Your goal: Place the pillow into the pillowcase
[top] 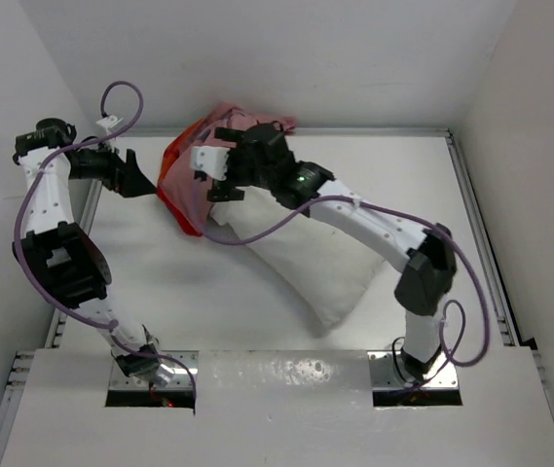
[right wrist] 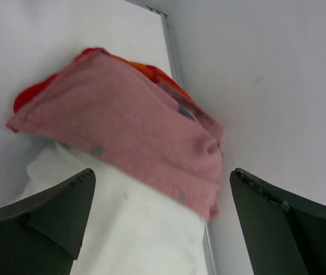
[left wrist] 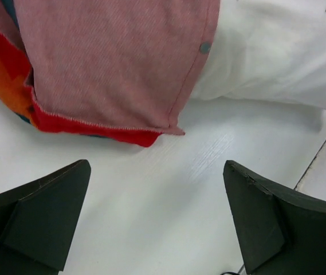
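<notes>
At the far end of the bench (top: 160, 282), close against the back wall, the pillowcase (top: 184, 170) sits bunched over one end of the pillow (top: 306, 263), its faded pink inside turned outward and a red hem showing along the near edge. Only that far-left end is capped. The rest of the white pillow lies bare, its long axis running on a diagonal from the covered end down toward the near right of the bench. The right claw (top: 220, 183) hangs directly over the place where the fabric's edge meets the pillow, and its wrist view shows both fingers spread wide with nothing between them, the pink cloth ahead and the white stuffing below. The left claw (top: 135, 175) is just beside the pillowcase on its left side, well above the bench, also spread wide and empty. Its wrist view has the red hem lying flat on the bench a little ahead of the fingertips. The right arm looks the nearer to the open edge, while the left is placed to take the hem from the side. Since the case must travel along the pillow's long axis toward the near right, the coming grasp probably wants the hem, not the bunched cloth at the wall.
</notes>
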